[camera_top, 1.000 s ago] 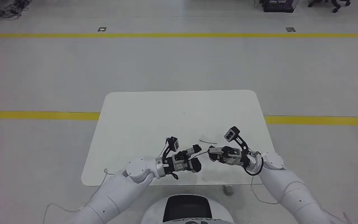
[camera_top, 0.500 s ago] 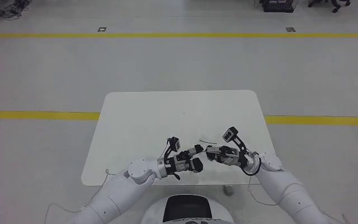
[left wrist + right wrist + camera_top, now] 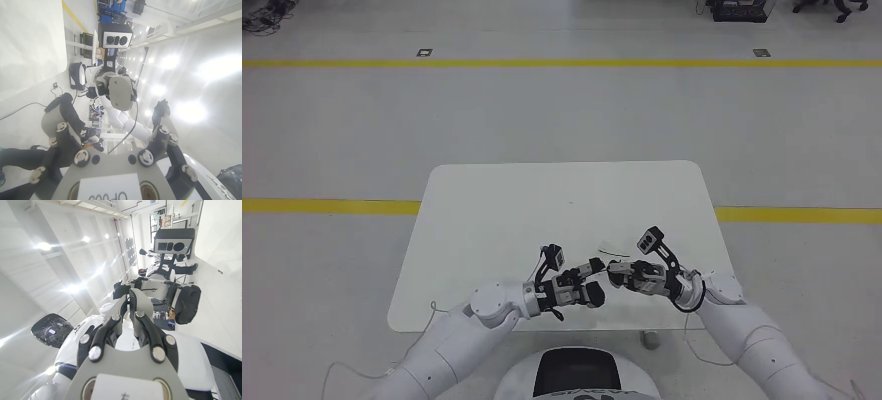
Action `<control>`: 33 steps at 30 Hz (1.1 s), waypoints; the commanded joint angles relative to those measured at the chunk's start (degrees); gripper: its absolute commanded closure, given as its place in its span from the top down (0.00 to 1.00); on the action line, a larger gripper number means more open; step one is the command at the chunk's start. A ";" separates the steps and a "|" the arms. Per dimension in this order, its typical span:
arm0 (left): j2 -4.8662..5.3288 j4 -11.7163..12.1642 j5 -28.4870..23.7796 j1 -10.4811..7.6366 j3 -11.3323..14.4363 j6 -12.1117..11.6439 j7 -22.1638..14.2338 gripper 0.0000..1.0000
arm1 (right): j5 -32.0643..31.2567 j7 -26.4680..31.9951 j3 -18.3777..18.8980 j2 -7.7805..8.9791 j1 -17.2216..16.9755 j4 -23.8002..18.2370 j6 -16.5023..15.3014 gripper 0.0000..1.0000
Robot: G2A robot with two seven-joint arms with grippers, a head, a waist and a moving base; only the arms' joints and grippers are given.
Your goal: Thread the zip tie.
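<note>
L hand (image 3: 597,279) spread; R hand (image 3: 614,271) pinched; both nr table (image 3: 542,200) front edge

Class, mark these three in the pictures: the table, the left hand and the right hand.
table (image 3: 492,220), top view, bare surface.
left hand (image 3: 113,101), left wrist view, midway between its fingertips.
right hand (image 3: 129,294), right wrist view, midway between its fingertips.

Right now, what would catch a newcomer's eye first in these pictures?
Two grippers sit almost tip to tip above the near edge of the table: the left gripper gapes wide, the right gripper is pinched shut. Between them a thin dark line, likely the zip tie, runs from the right gripper's tips toward the left gripper.
</note>
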 commanded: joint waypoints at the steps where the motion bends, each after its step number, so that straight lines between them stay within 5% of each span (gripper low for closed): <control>1: 0.00 0.14 -0.11 -0.06 -0.02 -0.02 -0.09 1.00 | 0.26 0.19 0.13 -0.07 -0.02 0.11 -0.17 0.00; 28: -0.26 1.35 -2.56 -0.34 0.28 -0.85 -2.09 1.00 | -0.01 2.11 1.14 -0.80 -0.54 0.33 0.60 0.00; 33: -0.22 1.32 -2.51 -0.26 0.22 -1.10 -2.19 0.71 | -0.59 1.96 1.11 -0.94 -0.36 0.64 1.08 0.00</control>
